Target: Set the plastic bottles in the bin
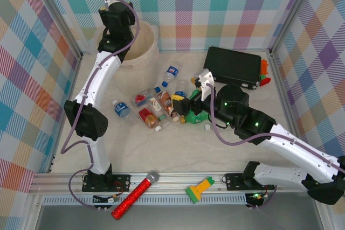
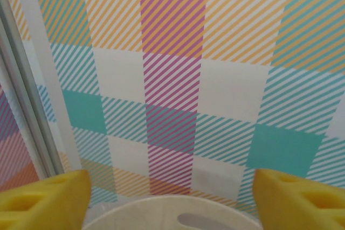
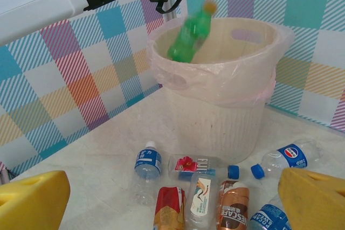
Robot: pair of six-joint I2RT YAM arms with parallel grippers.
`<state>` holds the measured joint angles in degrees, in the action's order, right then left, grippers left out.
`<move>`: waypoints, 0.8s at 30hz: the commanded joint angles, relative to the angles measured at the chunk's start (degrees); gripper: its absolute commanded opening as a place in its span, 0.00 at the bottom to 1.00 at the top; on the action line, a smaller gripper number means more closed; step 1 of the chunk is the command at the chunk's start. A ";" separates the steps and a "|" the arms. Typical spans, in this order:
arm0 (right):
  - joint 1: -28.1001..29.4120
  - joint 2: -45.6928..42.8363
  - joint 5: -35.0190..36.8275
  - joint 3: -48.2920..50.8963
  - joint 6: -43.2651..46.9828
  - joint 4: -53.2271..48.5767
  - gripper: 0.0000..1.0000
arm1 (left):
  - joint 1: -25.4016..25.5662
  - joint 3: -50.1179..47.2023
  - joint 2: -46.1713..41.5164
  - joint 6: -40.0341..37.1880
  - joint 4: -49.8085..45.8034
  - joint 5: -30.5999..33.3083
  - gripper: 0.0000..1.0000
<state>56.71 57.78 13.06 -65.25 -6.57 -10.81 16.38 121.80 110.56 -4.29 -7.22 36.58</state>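
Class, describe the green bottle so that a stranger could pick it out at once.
Find the big cream bin by the checked wall. At its mouth a green bottle with an orange cap is in mid-air, blurred. The other bottles lie on the table; it alone is airborne.

We are seeing the walls (image 2: pixel 172 79) wearing a diagonally striped plaid of teal, orange, magenta and white. We are looking at a pale cream bin (image 3: pixel 215 117) lined with a translucent pinkish bag (image 3: pixel 237 82), and a green bottle (image 3: pixel 186 36) with an orange cap. On the off-white surface (image 1: pixel 178 154) we are finding clear bottles (image 3: pixel 146 165) carrying blue caps and blue, red and brown labels. The left pincer (image 2: pixel 172 200) and the right pincer (image 3: pixel 172 195) are showing yellow fingers (image 3: pixel 32 200). We are also noting a black case (image 1: pixel 233 64) and a red glitter microphone (image 1: pixel 132 196).
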 commanded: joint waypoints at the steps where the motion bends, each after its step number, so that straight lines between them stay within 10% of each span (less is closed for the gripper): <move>1: 0.34 0.33 0.62 -0.93 0.53 0.99 0.99 | -0.30 1.71 -0.80 0.64 0.13 0.01 0.95; 24: 0.39 -1.35 -4.31 1.85 -2.35 -0.40 0.99 | -0.03 -24.10 -24.38 23.03 -14.48 -10.93 1.00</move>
<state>56.71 57.74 10.81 -64.38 -8.12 -11.53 16.36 101.58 90.63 12.95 -18.11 28.05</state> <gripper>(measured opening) 0.990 0.997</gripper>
